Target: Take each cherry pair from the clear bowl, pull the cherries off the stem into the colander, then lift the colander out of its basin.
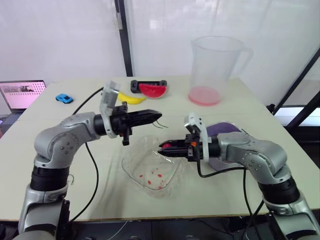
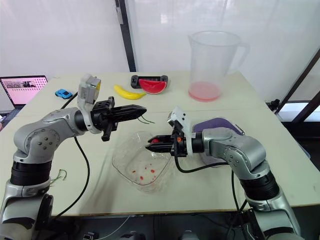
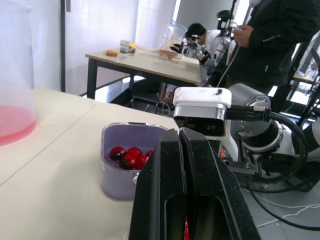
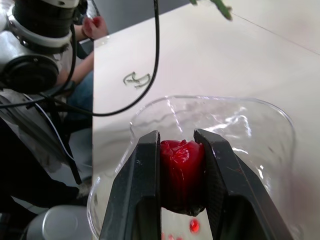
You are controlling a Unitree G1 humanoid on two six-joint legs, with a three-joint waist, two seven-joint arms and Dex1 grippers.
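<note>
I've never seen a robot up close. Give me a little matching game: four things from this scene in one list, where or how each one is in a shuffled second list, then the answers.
Things:
1. red cherry
2. green stem
3. banana
4. tall jug

Where or how:
A. lying beside the watermelon slice
B. pink liquid at its bottom
C. pinched between the right arm's fingers, above the clear bowl
D. sticking out from the left arm's shut fingers

Pairs: 1-C, 2-D, 3-A, 4-B.
</note>
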